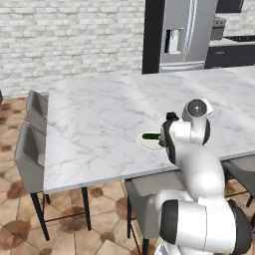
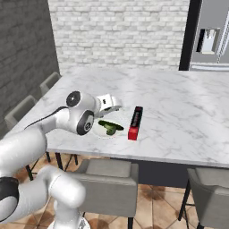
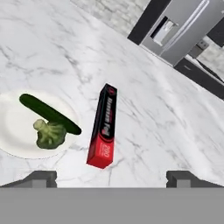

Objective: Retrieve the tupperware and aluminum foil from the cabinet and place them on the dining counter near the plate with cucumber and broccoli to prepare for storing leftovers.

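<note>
In the hand view, the round pale white plate (image 3: 17, 131) is seen on the white marble bench (image 3: 166, 131), up and to the left of the left dark finger (image 3: 41, 178). On it lie a dark green elongated cucumber (image 3: 50, 113) and a small green broccoli floret (image 3: 50, 134), the floret touching the cucumber's near side. Between the two fingers and just beyond them, the long narrow black and red aluminum foil carton (image 3: 103, 127) is laid flat on the bench just right of the plate. White lettering along its side seems to read "Aluminum Foil", with "200" on the red end; the rest is too blurred. The fingers are spread wide and nothing is gripped. Beyond the right finger, bare marble is seen, and farther off a grey steel refrigerator (image 3: 186, 28).
</note>
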### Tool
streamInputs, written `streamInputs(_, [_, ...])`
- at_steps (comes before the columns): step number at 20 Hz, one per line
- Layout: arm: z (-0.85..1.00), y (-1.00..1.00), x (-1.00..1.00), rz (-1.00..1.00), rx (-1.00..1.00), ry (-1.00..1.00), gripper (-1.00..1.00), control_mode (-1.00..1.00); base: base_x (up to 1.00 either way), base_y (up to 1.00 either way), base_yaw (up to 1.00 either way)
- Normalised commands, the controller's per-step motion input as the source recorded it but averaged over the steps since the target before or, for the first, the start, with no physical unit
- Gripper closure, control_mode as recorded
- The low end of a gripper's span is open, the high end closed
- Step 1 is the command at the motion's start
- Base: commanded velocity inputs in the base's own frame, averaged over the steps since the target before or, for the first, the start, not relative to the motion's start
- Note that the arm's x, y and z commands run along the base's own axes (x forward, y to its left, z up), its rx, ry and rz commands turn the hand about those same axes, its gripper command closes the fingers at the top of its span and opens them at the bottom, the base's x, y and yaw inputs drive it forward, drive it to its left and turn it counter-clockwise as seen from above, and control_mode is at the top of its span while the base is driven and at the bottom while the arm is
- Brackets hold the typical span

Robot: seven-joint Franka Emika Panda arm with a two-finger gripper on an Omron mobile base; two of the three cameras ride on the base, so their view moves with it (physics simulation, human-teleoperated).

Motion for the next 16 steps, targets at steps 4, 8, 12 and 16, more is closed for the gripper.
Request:
streamInputs(4, [0.91,0.24,-0.69,0.04,-0.14,0.24,-1.00,-1.00,0.00,0.00,0.00])
streamInputs(8, [0.16,0.43,-0.98,0.07,-0.13,0.00,-1.00,-1.00,0.00,0.00,0.00])
streamInputs(12, [-0.03,0.45,-1.00,0.11,-0.06,-0.14,-1.00,-1.00,0.00,0.00,0.00])
streamInputs(16, [0.00,0.01,-0.81,0.09,0.00,-0.02,-1.00,-1.00,0.00,0.00,0.00])
